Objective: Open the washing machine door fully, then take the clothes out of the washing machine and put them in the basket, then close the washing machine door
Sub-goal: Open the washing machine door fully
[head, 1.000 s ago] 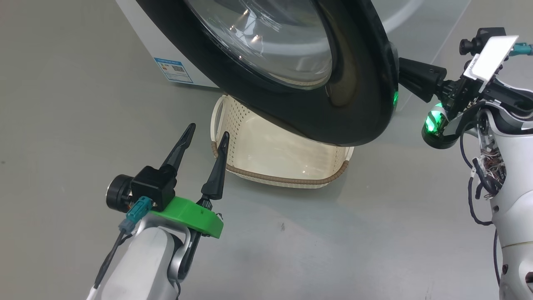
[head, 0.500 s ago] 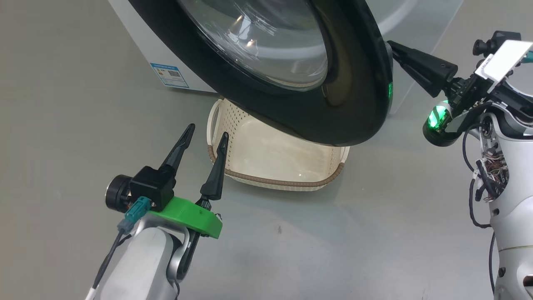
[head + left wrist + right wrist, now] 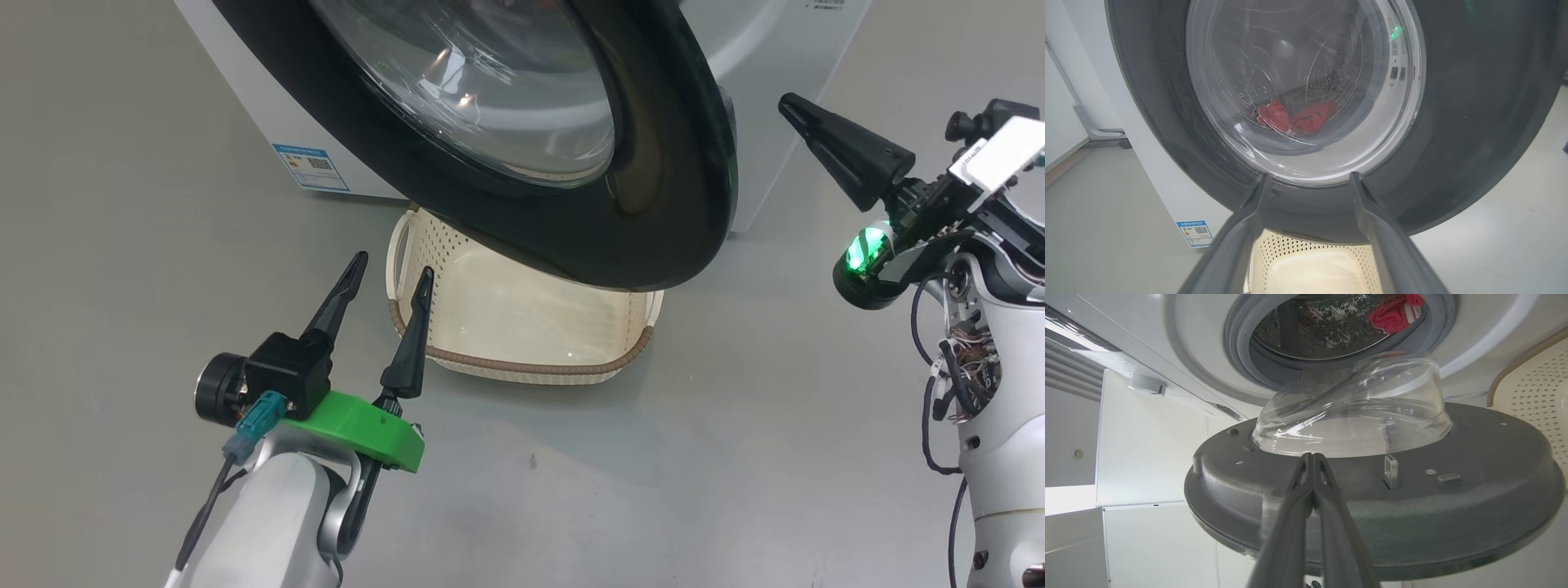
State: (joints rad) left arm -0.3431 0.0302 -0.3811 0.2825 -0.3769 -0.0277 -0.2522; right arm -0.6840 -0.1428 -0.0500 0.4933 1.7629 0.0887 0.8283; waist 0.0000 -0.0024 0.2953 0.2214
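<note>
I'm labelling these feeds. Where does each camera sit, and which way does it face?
Head camera: looks down on the washing machine door, basket, left gripper and right gripper.
Left wrist: faces the door's outer glass; own open fingers.
Right wrist: faces the door's inner side and drum; own shut fingers.
Shared: both wrist views see the red clothes.

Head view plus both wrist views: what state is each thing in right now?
washing machine door: open, swung outward
washing machine: front opening uncovered
clothes: red, lying inside the washing machine
basket: on the floor under the door, nothing seen inside
left pincer: open, empty
right pincer: shut, empty, clear of the door's edge
</note>
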